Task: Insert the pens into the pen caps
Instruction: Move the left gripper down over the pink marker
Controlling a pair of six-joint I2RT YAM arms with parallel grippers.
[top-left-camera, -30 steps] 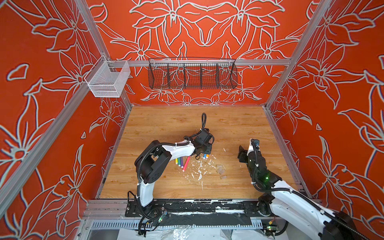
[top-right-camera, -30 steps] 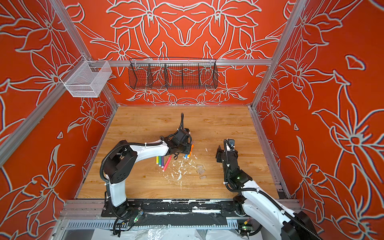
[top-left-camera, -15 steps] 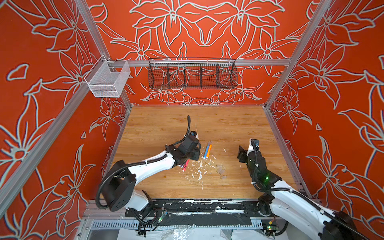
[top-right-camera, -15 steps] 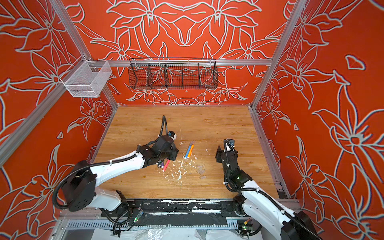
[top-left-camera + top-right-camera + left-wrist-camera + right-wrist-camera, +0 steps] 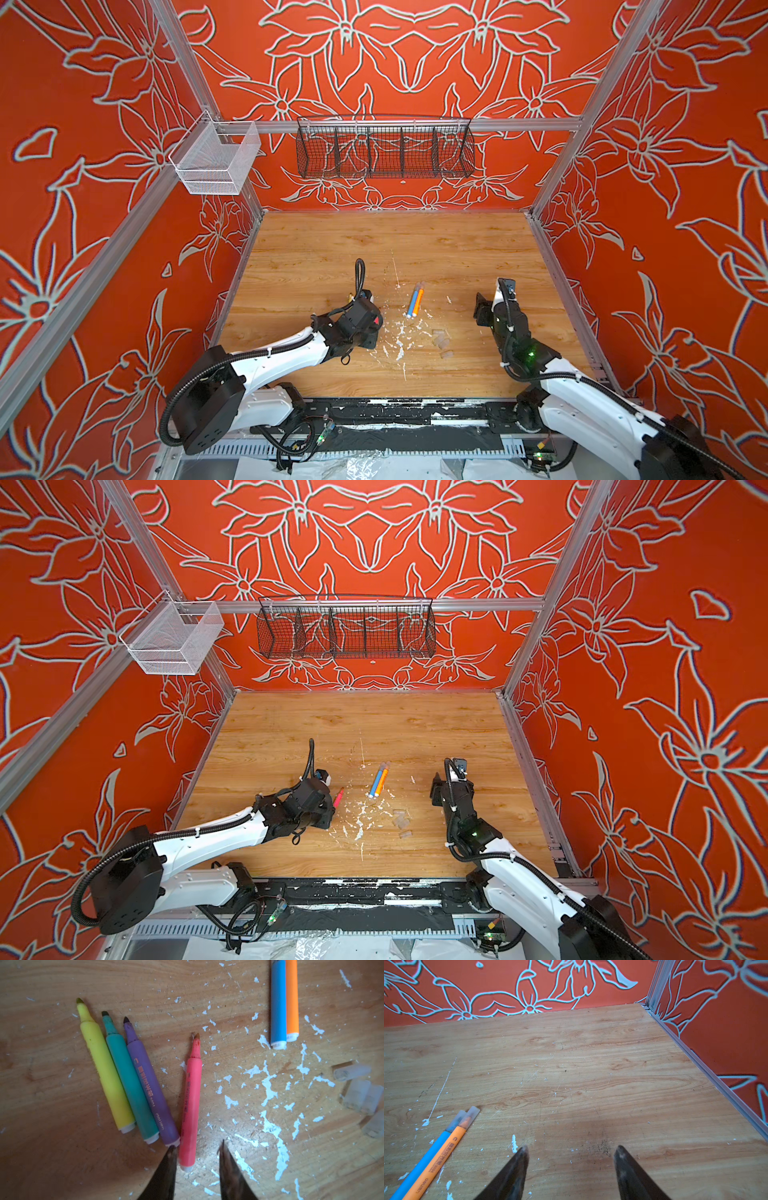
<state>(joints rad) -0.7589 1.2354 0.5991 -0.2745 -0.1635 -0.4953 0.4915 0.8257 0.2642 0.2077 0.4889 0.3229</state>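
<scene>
Left wrist view cuts off blue pen (image 5: 278, 1001) and orange pen (image 5: 292, 997); we see left jaws and right jaws open, empty; flecked tabletop (image 5: 41, 1084), orange walls (image 5: 571, 980).

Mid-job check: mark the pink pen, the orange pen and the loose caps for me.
pink pen (image 5: 191, 1105): left wrist view, middle of its barrel.
orange pen (image 5: 292, 1001): left wrist view, on the orange barrel.
loose caps (image 5: 357, 1094): left wrist view, side wall of one cap in the cluster.

Printed lettering, wrist views. We read the brand "deli" along the orange pen (image 5: 438, 1157), beside small characters too fine to decipher. The purple pen (image 5: 150, 1090) carries the same word. The pink pen (image 5: 191, 1105) shows blurred print.
</scene>
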